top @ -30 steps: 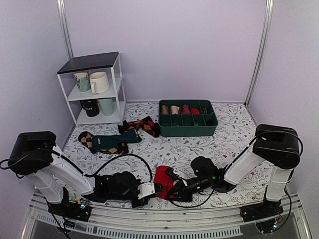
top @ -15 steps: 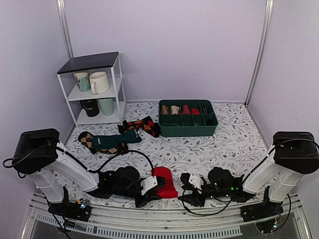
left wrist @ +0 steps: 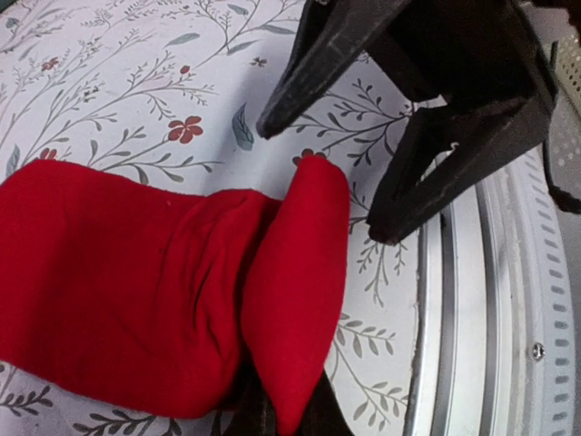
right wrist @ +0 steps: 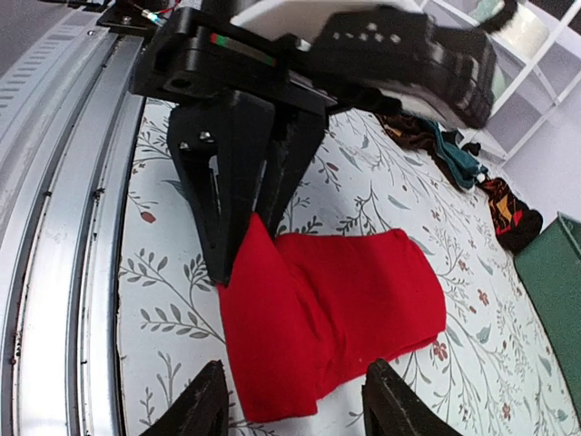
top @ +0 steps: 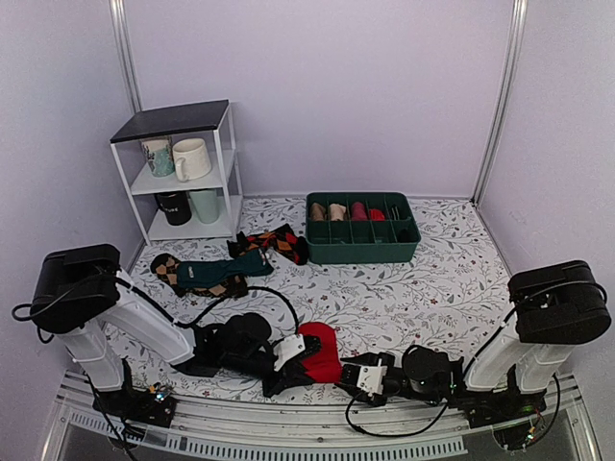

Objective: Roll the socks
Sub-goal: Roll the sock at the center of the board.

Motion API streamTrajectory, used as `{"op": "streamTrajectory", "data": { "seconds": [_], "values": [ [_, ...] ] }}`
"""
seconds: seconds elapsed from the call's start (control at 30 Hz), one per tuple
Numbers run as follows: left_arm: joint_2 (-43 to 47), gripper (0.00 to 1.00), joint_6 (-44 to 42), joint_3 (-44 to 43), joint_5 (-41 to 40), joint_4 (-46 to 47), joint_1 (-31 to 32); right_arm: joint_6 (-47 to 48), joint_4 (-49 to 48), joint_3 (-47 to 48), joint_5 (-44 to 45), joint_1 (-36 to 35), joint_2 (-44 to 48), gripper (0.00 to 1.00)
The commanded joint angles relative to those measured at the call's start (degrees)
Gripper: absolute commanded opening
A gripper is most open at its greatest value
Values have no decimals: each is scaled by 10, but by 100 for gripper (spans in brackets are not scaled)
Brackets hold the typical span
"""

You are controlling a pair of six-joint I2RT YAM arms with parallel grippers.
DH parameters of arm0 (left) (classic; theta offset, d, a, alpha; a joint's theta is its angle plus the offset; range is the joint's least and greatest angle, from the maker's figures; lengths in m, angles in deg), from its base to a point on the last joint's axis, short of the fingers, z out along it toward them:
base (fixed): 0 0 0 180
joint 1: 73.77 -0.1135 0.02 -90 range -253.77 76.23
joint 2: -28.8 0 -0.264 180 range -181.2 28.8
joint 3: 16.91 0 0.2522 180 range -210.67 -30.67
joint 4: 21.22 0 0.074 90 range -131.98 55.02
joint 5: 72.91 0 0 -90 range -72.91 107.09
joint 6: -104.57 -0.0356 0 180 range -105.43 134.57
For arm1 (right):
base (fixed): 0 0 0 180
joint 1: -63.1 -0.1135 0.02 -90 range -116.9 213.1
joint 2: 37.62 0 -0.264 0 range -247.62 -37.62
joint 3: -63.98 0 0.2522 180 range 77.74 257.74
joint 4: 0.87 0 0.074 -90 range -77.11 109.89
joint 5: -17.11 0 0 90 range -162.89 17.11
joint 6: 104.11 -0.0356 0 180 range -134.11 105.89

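Note:
The red socks (top: 322,350) lie flat on the flowered table near its front edge. Their near end is folded up into a flap (left wrist: 295,291). My left gripper (top: 294,366) is shut on that flap; in the left wrist view its dark fingers (left wrist: 263,413) pinch the fold from below. The right wrist view shows the same grip from the other side, with the socks (right wrist: 345,300) spread behind it. My right gripper (top: 349,371) lies low, just right of the socks, open and empty. Its fingertips (right wrist: 204,404) flank the socks' near edge without touching.
A dark teal sock (top: 216,272) and orange-and-black argyle socks (top: 276,242) lie at the back left. A green divided bin (top: 363,252) with rolled socks stands at the back centre. A white shelf (top: 183,125) holds mugs. A metal rail (top: 317,440) runs along the front edge.
My right gripper has left the socks, opened and risen a little. My left gripper has shifted right with the socks' end still in it.

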Motion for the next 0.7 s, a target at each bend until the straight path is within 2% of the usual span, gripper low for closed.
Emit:
{"op": "streamTrajectory", "data": {
  "seconds": [0.0,0.13,0.4,0.67],
  "values": [
    [-31,0,5,13,15,-98,-4,24,22,19,-12,-15,0,48],
    [-33,0,5,13,16,-96,-4,10,38,28,-33,-17,-11,44],
    [-33,0,5,14,19,-93,-4,-7,45,51,21,-16,-62,45],
    [-37,0,4,12,20,-94,-4,-36,76,55,7,-16,-64,40]
  ]
}}
